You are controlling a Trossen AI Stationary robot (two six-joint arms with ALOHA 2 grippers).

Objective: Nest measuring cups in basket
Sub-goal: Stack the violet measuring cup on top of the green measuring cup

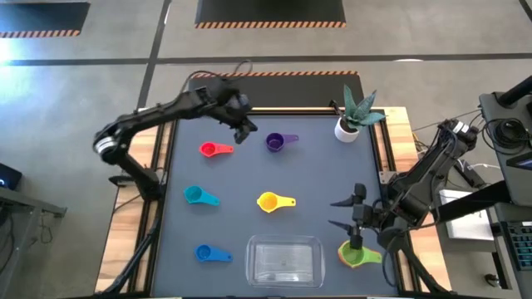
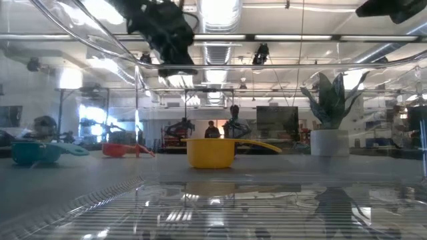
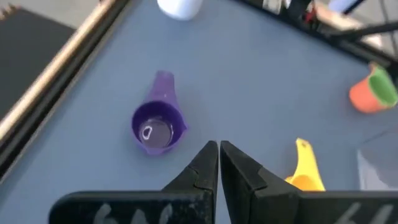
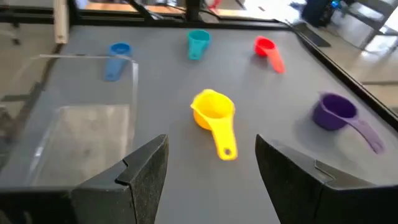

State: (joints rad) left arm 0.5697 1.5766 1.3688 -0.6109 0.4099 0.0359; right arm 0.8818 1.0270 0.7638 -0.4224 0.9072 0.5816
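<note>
Right now nothing is in the basket [image 1: 285, 260], which sits bare at the near edge of the table, and neither arm holds a cup. From above, the right gripper [image 1: 349, 212] hangs with its fingers spread wide beside the basket, just above a green cup [image 1: 359, 256] that seems to sit inside an orange one [image 3: 362, 97]; its own camera looks straight down the gap between the fingers at the yellow cup [image 4: 213, 113]. My guess is that the yellow cup is its target, and to take it cleanly the arm should drop low, square its fingers across the bowl or the flat handle, and close only once both pads are level with the plastic, since a small light scoop will skid away if one finger touches first. The left gripper [image 1: 246, 129] is up at the far side with its fingers pinched together on nothing, between the red cup [image 1: 215, 150] and the purple cup [image 1: 280, 141]; it would have to open before it could take either. The overhead camera alone lays out all the cups, including the teal cup [image 1: 199, 196] and blue cup [image 1: 211, 252] on the left. The table-level camera looks through the clear basket wall and shows the cups all standing flat. The left wrist camera shows that the purple bowl is empty and open upward.
</note>
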